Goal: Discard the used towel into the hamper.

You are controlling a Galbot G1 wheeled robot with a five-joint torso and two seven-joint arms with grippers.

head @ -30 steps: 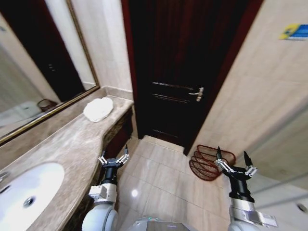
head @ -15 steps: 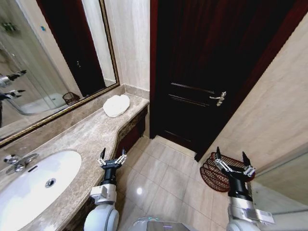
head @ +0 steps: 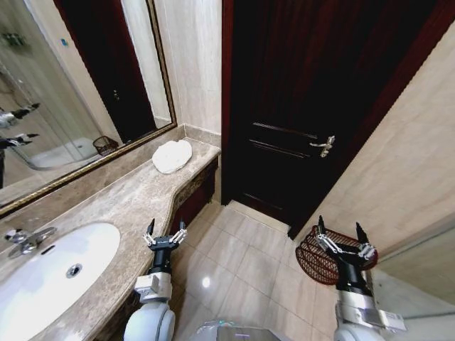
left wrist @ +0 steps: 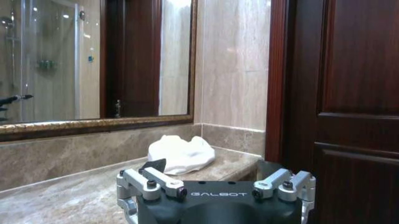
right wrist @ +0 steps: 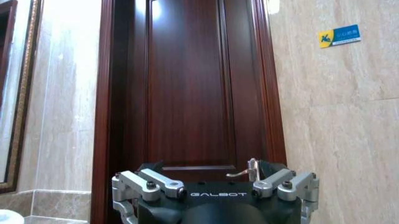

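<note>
One white towel (head: 173, 156) lies on the bench (head: 121, 206) at 11 o'clock — one hamper (head: 323, 256) stands on the floor at 4 o'clock. Two grippers, left (head: 164, 235) and right (head: 338, 238), hover with fingers wide, empty.

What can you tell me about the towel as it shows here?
The towel is white, soft-looking cloth, crumpled into a loose rounded heap rather than folded. It lies on the far end of the marble counter, close under the framed mirror and near the corner by the door. Nothing but the counter touches it. In the left wrist view it sits beyond the left claw, which is open and well short of it.
</note>
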